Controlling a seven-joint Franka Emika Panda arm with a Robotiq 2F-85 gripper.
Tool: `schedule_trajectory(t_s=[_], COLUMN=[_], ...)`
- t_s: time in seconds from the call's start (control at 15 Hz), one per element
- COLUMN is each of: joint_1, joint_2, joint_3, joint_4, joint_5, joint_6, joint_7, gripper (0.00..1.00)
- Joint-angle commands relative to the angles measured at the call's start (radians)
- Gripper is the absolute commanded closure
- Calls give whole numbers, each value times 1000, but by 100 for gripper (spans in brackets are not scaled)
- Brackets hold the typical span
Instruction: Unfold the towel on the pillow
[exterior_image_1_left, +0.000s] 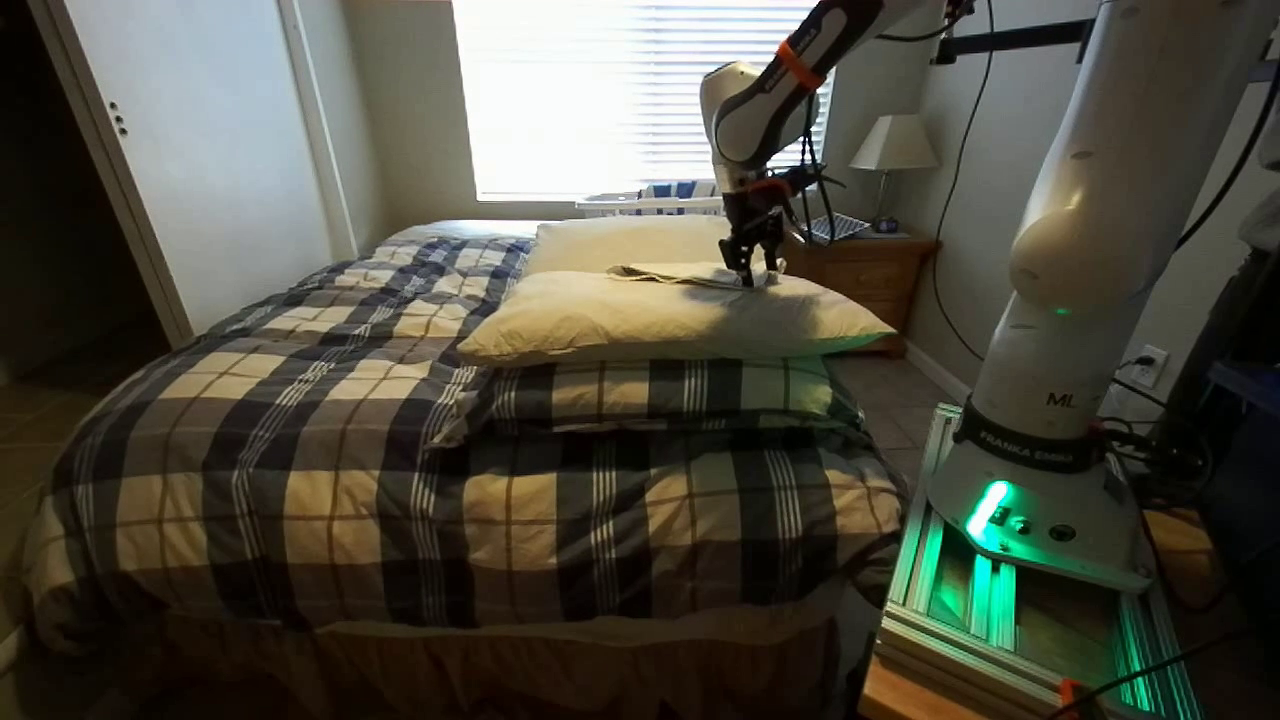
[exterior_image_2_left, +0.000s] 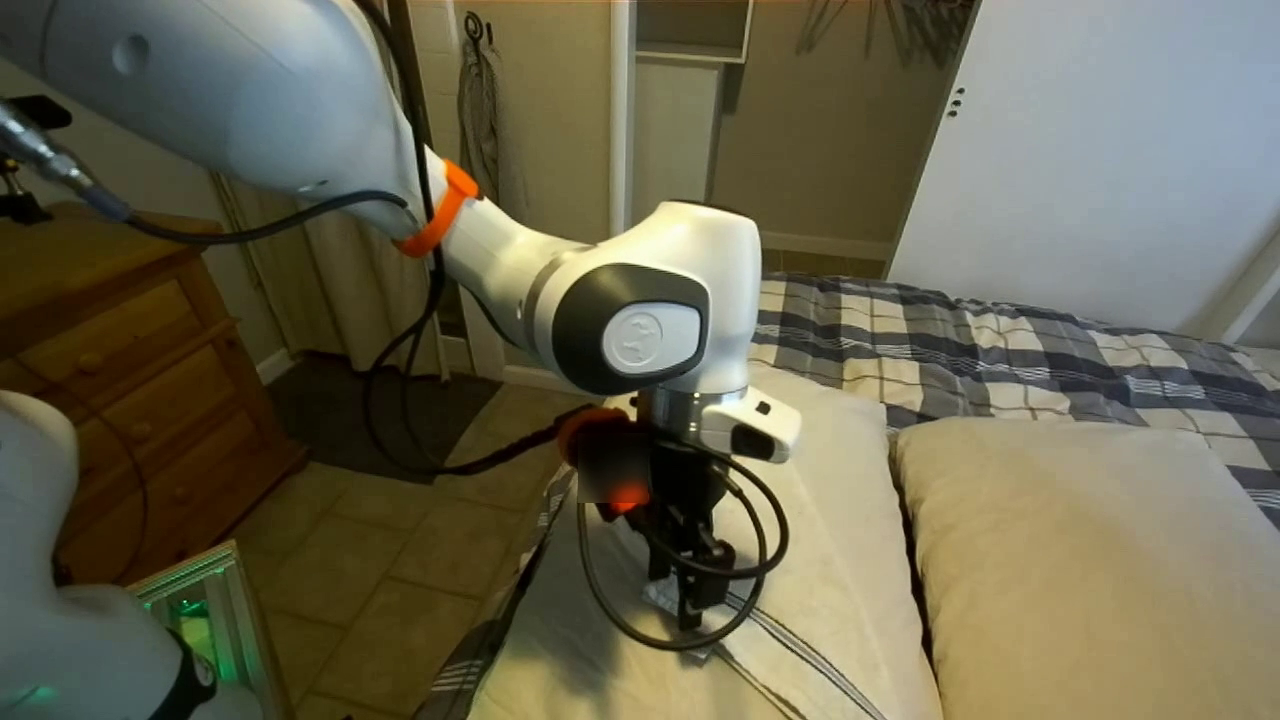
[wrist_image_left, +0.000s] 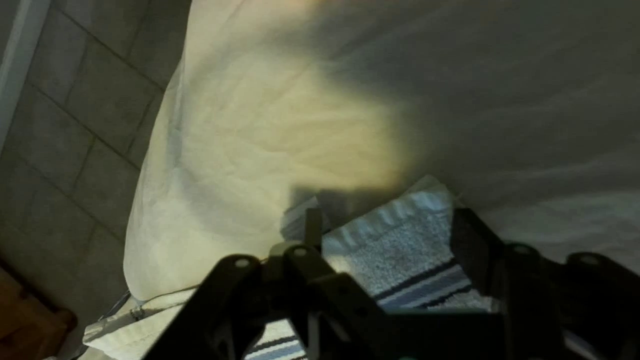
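Note:
The towel is a pale cloth with dark and blue stripes. It lies partly folded on the near cream pillow (exterior_image_1_left: 640, 325). The towel shows in both exterior views (exterior_image_1_left: 672, 273) (exterior_image_2_left: 785, 655) and in the wrist view (wrist_image_left: 390, 250). My gripper (exterior_image_1_left: 760, 273) points down at the towel's end, and it also shows in an exterior view (exterior_image_2_left: 675, 600). In the wrist view my gripper (wrist_image_left: 385, 220) is open, with a striped corner of the towel lying between its spread fingers. Much of the towel is hidden behind the gripper body in the wrist view.
A second cream pillow (exterior_image_1_left: 620, 243) lies beyond the near one. The plaid bedcover (exterior_image_1_left: 330, 440) covers the bed. A wooden nightstand (exterior_image_1_left: 870, 275) with a lamp (exterior_image_1_left: 893, 150) stands beside the bed. A loose cable loop (exterior_image_2_left: 770, 520) hangs around the gripper.

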Motion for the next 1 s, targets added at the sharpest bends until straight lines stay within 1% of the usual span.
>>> schedule_trajectory(t_s=[0.0,0.07,0.13,0.2,0.27,0.33,0.4,0.47,0.53,0.8,0.93], joint_1=[-1,-1,-1,0,0,0,0,0,0,1,2], joint_2=[10,13,17,20,25,27,31,34,38,44,43], joint_3=[0,0,0,0,0,0,-1,-1,-1,-1,-2], joint_4=[-6,-5,-4,-3,-2,-1,0,1,1,4,5], joint_5=[28,28,29,28,31,31,33,33,33,37,36], joint_6=[28,30,35,36,38,39,41,42,44,51,54], joint_7=[-25,-25,-25,-26,-27,-26,-25,-26,-25,-25,-24], gripper=[14,16,15,9,2,5,22,33,33,62,75])
